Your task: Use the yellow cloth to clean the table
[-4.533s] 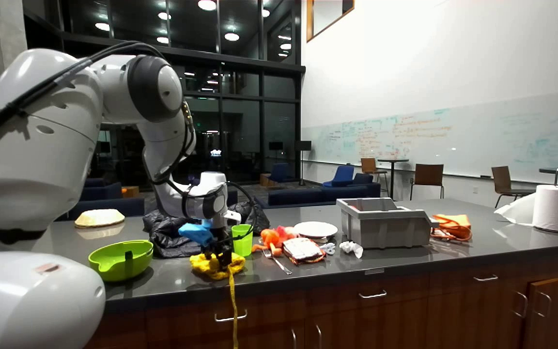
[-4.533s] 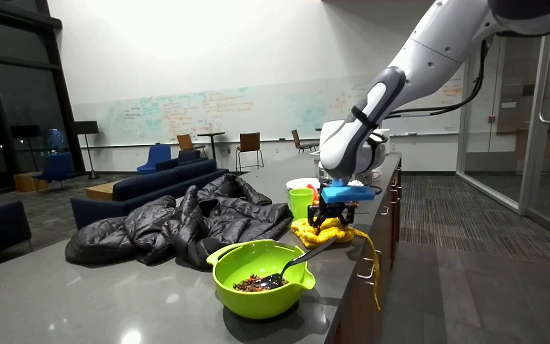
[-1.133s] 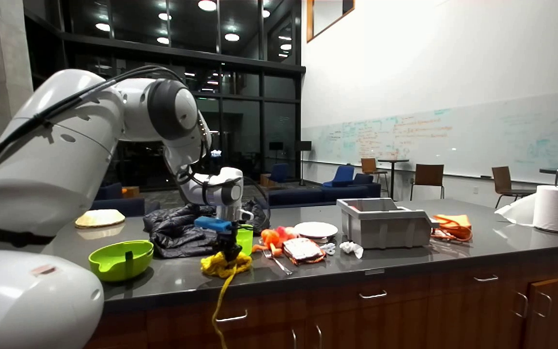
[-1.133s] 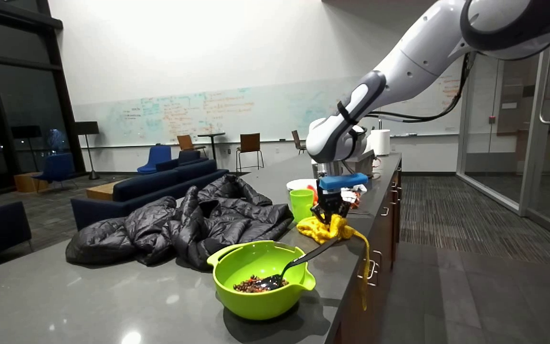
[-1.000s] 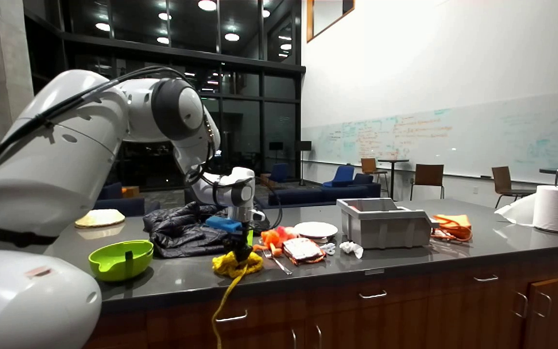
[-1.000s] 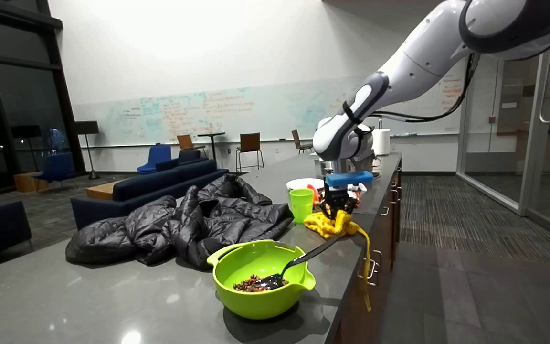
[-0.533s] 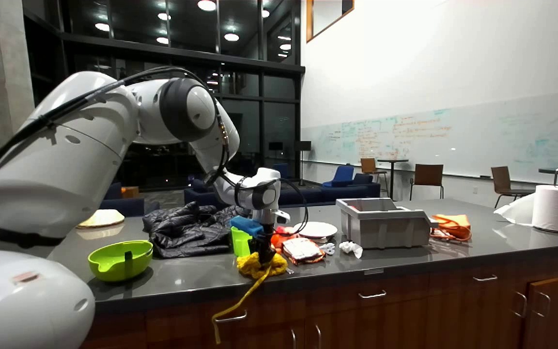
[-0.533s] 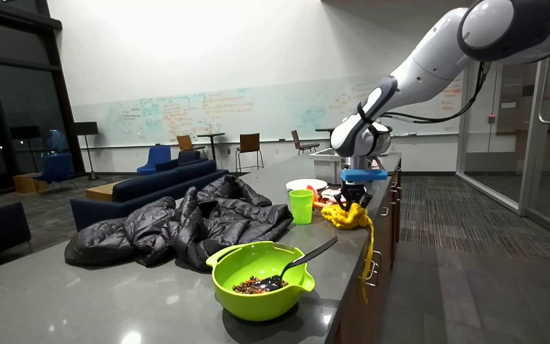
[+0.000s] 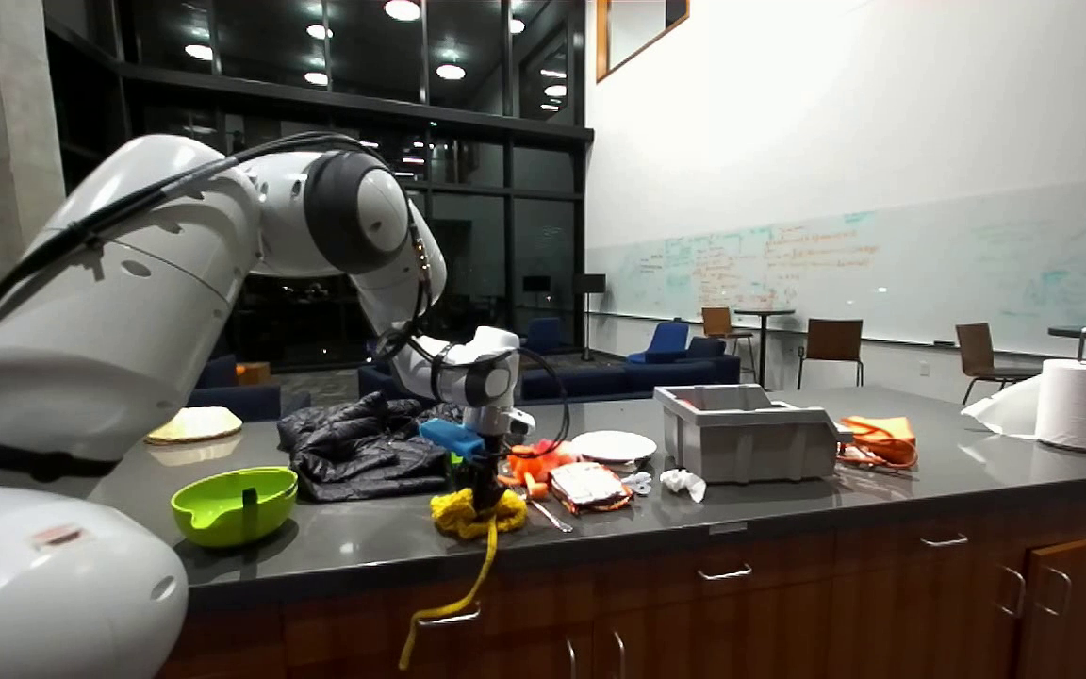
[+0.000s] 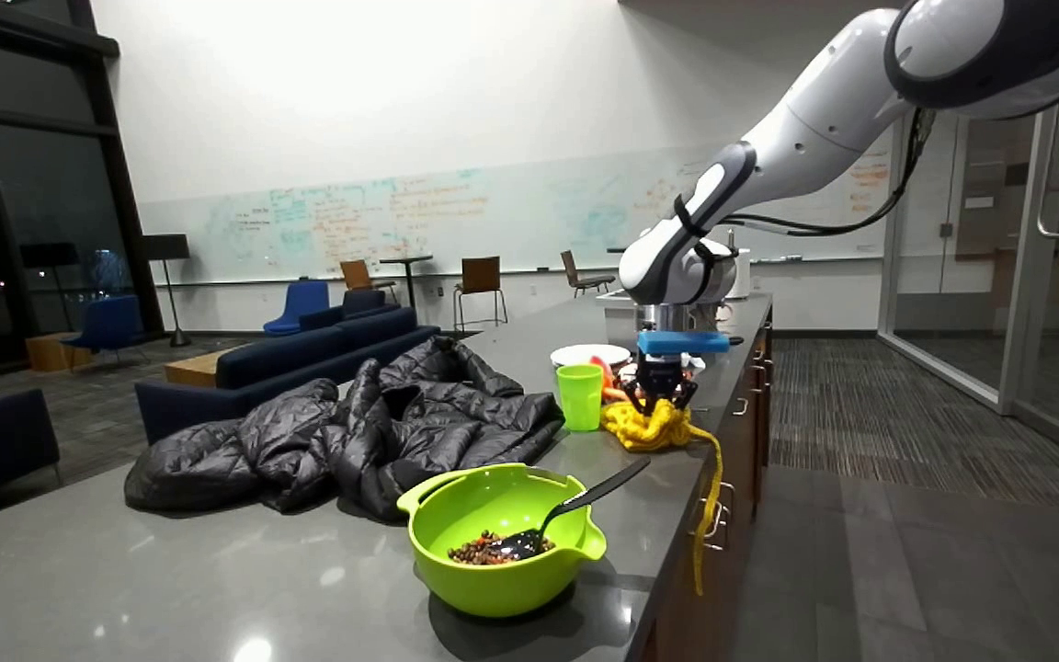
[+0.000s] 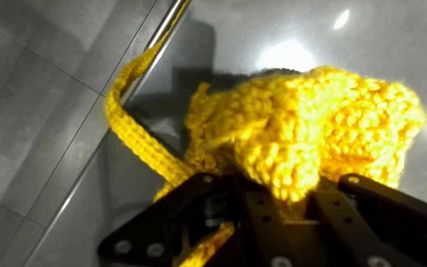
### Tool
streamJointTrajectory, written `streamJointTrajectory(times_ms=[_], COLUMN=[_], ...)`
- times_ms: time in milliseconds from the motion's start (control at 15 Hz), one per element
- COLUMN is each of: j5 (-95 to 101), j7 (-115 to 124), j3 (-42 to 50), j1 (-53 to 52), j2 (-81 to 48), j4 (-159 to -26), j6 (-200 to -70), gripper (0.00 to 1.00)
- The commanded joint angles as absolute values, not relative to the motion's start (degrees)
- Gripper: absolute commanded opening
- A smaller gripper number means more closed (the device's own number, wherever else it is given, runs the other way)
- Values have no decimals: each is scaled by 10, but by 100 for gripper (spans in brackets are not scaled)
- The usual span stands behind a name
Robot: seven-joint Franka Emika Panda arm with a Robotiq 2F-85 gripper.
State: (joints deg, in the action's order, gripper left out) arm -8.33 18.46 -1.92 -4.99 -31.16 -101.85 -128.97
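The yellow cloth [image 9: 453, 515] lies bunched on the grey table [image 9: 364, 528], close to its front edge, and shows in both exterior views. My gripper [image 10: 663, 405] points down into the bundle. In the wrist view, a fold of the cloth [image 11: 280, 122] bulges up from between the jaws, so the gripper [image 11: 284, 187] is shut on it; the fingertips are partly buried in yellow knit. A long yellow strap [image 10: 711, 487] trails from the cloth over the edge and hangs in front of the drawers.
Left of the cloth stands a green bowl [image 9: 237, 509] with a black spoon. Close behind the gripper are a green cup [image 10: 580, 395] and a black jacket [image 10: 438, 432]. Rightward lie a fork [image 9: 552, 517], an orange-and-white packet [image 9: 590, 486], a plate [image 9: 614, 445] and a grey bin [image 9: 750, 443].
Gripper and cloth together slid toward the bin, then over the last half second came partway back toward the bowl. They stand nearer the fork than several seconds ago. The hanging strap has swung.
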Motion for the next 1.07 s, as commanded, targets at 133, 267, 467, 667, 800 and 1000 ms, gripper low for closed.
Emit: streamJointTrajectory(times_ms=[133,267,467,667,800,1000], j5=[-107,-103,-98,-95,-91,-95], j7=[162,154,139,126,126,134], j3=[-64,-77,-95,-109,-109,-98], j1=[-81,-94,-114,-130,-136,-130], j2=[-284,-280,-274,-272,-275,-277], j4=[-1091,-1101,-1109,-1111,-1108,-1101], j6=[-1291,-1286,-1274,-1263,-1258,-1260], gripper=[4,4,4,4,4,4])
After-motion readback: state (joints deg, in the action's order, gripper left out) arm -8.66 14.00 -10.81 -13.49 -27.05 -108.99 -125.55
